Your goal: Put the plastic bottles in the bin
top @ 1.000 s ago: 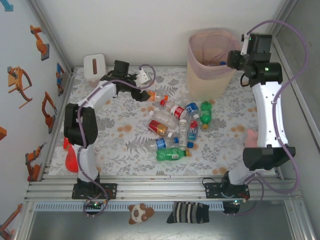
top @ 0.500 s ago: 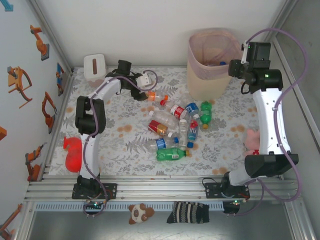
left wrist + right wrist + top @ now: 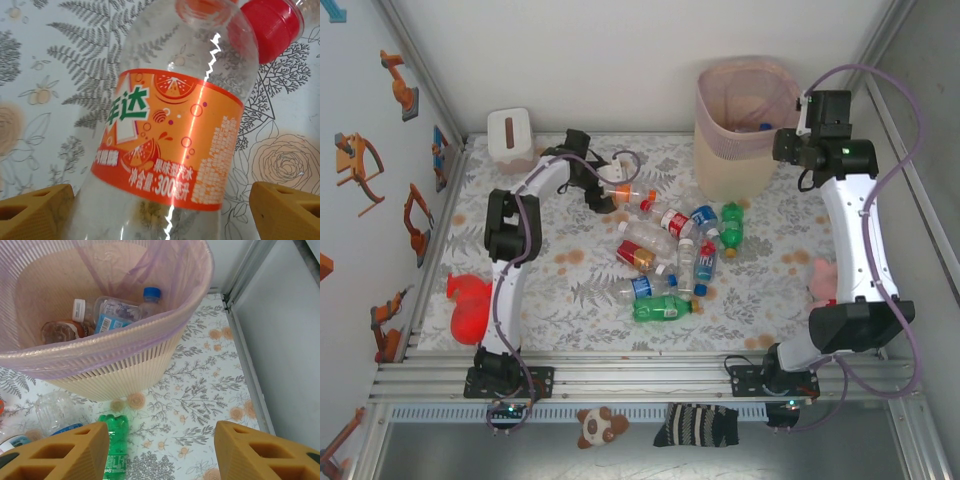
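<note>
Noted left gripper (image 3: 160, 210) spread wide astride orange-label bottle (image 3: 170, 125) lying on floral mat (image 3: 40, 60), seemingly not touching it. Noted right gripper (image 3: 162, 450) parted, empty, beside bin (image 3: 125, 357). Counted roughly three bottles (image 3: 117, 314) inside; loose bottles (image 3: 665, 255) heaped mid-table.

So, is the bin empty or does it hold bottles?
Not empty: the bin holds at least two, a blue-capped bottle and a brownish bottle, lying inside.
</note>
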